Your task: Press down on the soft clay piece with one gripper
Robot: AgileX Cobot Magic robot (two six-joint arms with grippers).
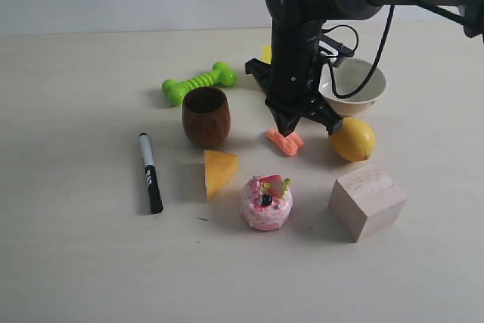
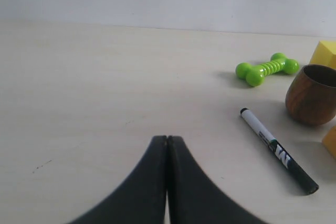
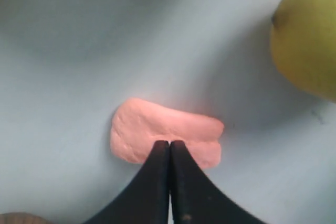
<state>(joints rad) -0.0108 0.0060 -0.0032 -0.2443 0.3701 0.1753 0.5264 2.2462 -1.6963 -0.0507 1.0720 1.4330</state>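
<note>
Directly over the soft clay piece (image 1: 285, 142) stands the right claw (image 1: 289, 131), pointing straight down from its black arm, its two fingers closed flat against each other with no gap. The right wrist view shows the joined tips of this claw (image 3: 169, 142) meeting the clay (image 3: 157, 129) at one long edge, about midway along it, so most of the salmon-orange lump lies beyond the tips. Whether the tips are sinking into it I cannot tell. The clay lies flat on the desk (image 1: 76, 247).

Seen from the exterior view, and taking the clay as centre:
- The lemon (image 1: 352, 139) sits close on its right.
- A pale bowl (image 1: 376, 73) lies behind and to the right.
- A dark wooden cup (image 1: 206, 116) stands to the left, with a green bone toy (image 1: 198, 83) farther back that way.
- A yellow-orange wedge (image 1: 219, 172) and a pink frosted cake toy (image 1: 267, 202) lie in front.
- A wooden block (image 1: 367, 202) lies front-right.
- A black marker (image 1: 150, 173) lies far left.

The left claw (image 2: 167, 138) is also closed, fingers pressed together, over bare desk, well away from the clay.
</note>
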